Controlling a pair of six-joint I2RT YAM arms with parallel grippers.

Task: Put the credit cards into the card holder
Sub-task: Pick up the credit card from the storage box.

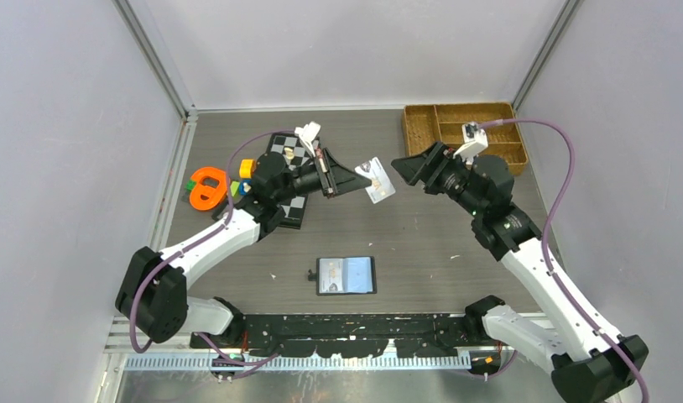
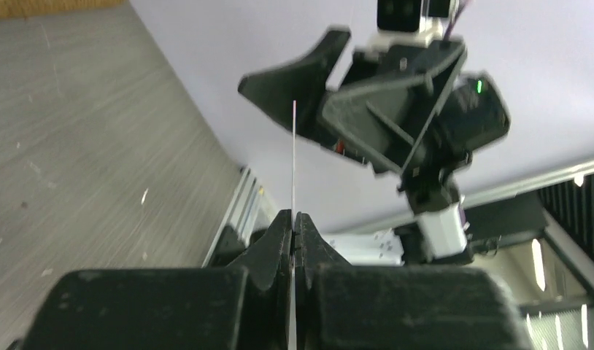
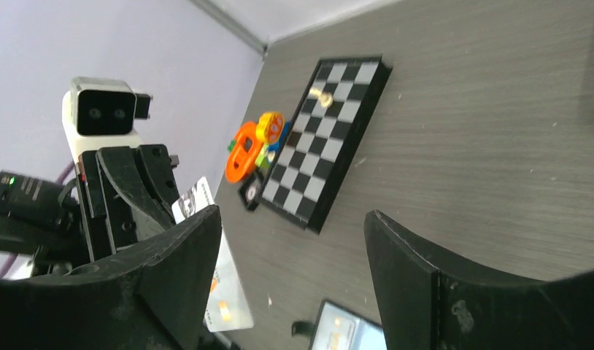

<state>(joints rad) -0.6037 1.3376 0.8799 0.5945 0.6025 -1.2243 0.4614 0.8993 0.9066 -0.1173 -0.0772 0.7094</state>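
Credit card [image 1: 382,186] | left fingers [image 2: 274,244] clamped on it | right fingers [image 3: 179,271] apart | left wrist sees only edge

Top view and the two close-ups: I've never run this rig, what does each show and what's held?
Two robot arms are bolted at the table's near edge. The top view looks down from behind them; each close-up comes from a wrist camera. The left claw is shut on a whitish credit card, edge-on in its own close-up. The right claw faces it, open and empty. On the table lie the open card holder, a chessboard, coloured toys and a woven tray.
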